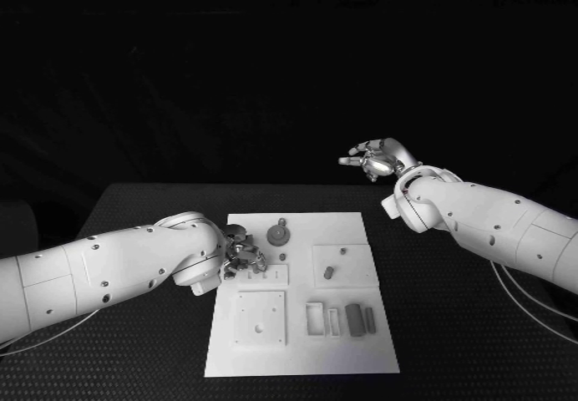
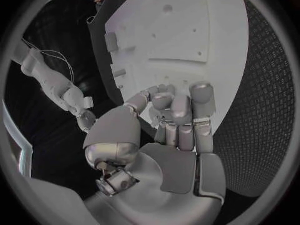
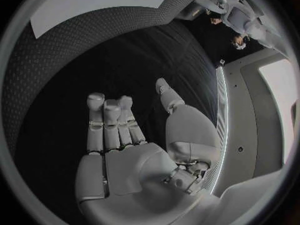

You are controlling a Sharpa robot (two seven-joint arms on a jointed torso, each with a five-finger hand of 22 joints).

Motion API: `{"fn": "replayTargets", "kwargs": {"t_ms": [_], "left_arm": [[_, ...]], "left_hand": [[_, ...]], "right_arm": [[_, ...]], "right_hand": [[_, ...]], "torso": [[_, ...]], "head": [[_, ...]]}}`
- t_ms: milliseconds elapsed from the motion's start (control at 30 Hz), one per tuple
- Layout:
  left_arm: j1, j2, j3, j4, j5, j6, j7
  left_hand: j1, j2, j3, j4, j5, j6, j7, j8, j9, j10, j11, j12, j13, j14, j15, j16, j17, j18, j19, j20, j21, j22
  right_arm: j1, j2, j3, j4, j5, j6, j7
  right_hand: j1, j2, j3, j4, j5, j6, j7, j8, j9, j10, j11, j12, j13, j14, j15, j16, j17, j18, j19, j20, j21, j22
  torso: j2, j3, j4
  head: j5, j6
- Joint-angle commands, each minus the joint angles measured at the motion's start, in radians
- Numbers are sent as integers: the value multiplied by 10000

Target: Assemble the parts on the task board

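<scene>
Black worktop carrying the white task board, long axis running away from the robot. Left hand low over the board's far-left region, fingers curled together; whether they pinch a part cannot be told, though the posture suggests seating or picking one. Right hand raised beyond the board's far edge, fingers apart, holding nothing, probably parked clear. Grey parts lie beside the board's right recesses, lengthwise along the board.

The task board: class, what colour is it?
White, seen best in the head view: the task board lies on the black table.
</scene>
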Motion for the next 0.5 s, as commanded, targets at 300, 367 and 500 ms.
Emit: {"fn": "replayTargets", "kwargs": {"t_ms": [300, 367, 500], "left_arm": [[6, 86, -25, 42, -220, 488, -177], [5, 100, -25, 22, -236, 461, -190], [4, 141, -26, -33, -438, 416, -130]], "left_hand": [[-498, 85, 369, 54, 190, 882, -670, 19, 1130, 32, -102, -16, -296, -11, -409, 376, -299, 372, 175, -335, 271, 233], [-573, 97, 382, 60, 235, 932, -688, 24, 1182, 64, -120, -27, -393, -37, -419, 445, -367, 368, 150, -336, 321, 231], [-756, 104, 382, 87, 403, 1223, -773, 142, 1335, 44, -197, 11, -475, -98, -466, 547, -512, 354, 95, -329, 394, 222]], "right_arm": [[8, 21, 8, -3, 2, 278, -50], [8, 25, 8, -11, -9, 296, -66], [7, 31, 8, -14, -52, 312, -74]], "right_hand": [[195, 120, -46, -82, 10, -92, 111, 69, 19, -75, -21, 66, -41, -76, -2, 37, -30, 934, -70, 18, 1, 6], [234, 138, -61, -83, 10, -91, 111, 72, 21, -78, -21, 71, -46, -78, -2, 41, -34, 934, -73, 19, 4, 7], [267, 158, -80, -81, 10, -92, 111, 74, 23, -81, -21, 75, -53, -81, -2, 44, -37, 934, -77, 20, 6, 8]], "torso": [[-2, -15, 4], [-2, -18, 4], [-5, -15, 8]], "head": [[-5, -120], [-13, -114], [-16, -124]]}}
